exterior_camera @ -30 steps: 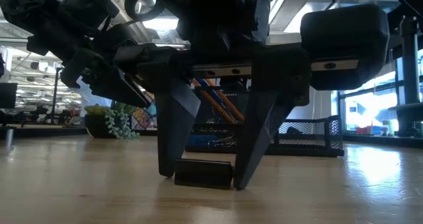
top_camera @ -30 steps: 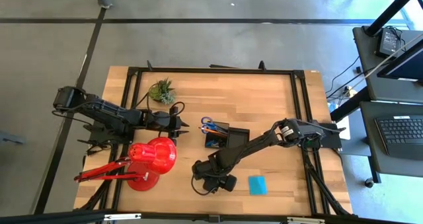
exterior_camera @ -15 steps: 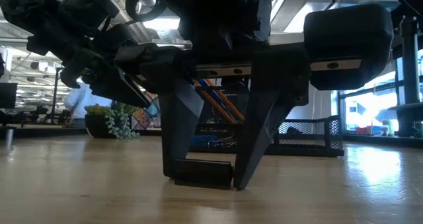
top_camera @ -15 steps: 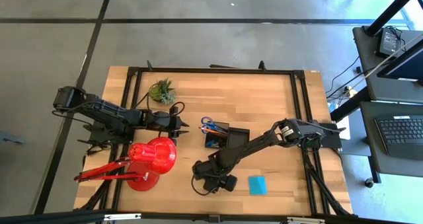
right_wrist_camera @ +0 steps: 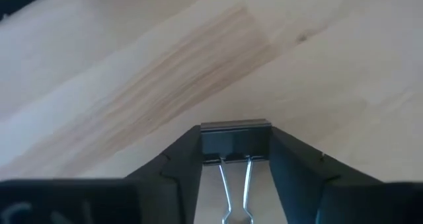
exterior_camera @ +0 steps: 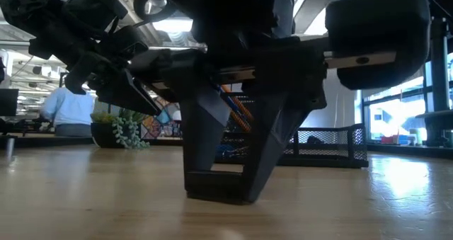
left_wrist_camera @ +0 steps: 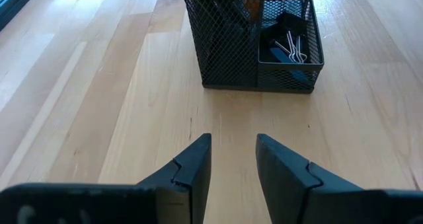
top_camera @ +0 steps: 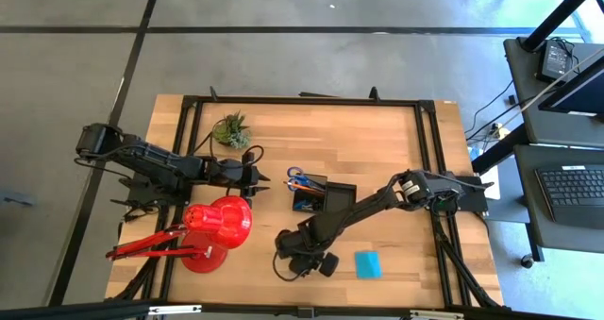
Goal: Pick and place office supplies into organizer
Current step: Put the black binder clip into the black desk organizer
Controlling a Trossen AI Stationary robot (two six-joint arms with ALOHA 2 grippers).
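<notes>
Right gripper (right_wrist_camera: 235, 159) fingers pressed against both ends of a small black binder clip (right_wrist_camera: 235, 139), pinching it between the tips; in the low view the clip (exterior_camera: 218, 187) sits on the wooden table (top_camera: 377, 141) with a fingertip at each end. Clip's long axis runs straight across from one finger to the other; its two wire handles lie side by side and point back toward the wrist camera, between the fingers. In the high view this gripper (top_camera: 304, 262) is down at the table's near edge, just beside the cyan note pad (top_camera: 367, 264), well apart from the black mesh organizer (top_camera: 316, 193). Organizer, left wrist view (left_wrist_camera: 251, 45): two compartments. The tall one holds something orange at its top; the low one holds a black binder clip with silver wire handles over something blue. High view shows blue scissor handles (top_camera: 294, 173) at the organizer's end. Left gripper (left_wrist_camera: 232, 159) waits off the table surface facing the organizer, fingers spread, nothing between them.
</notes>
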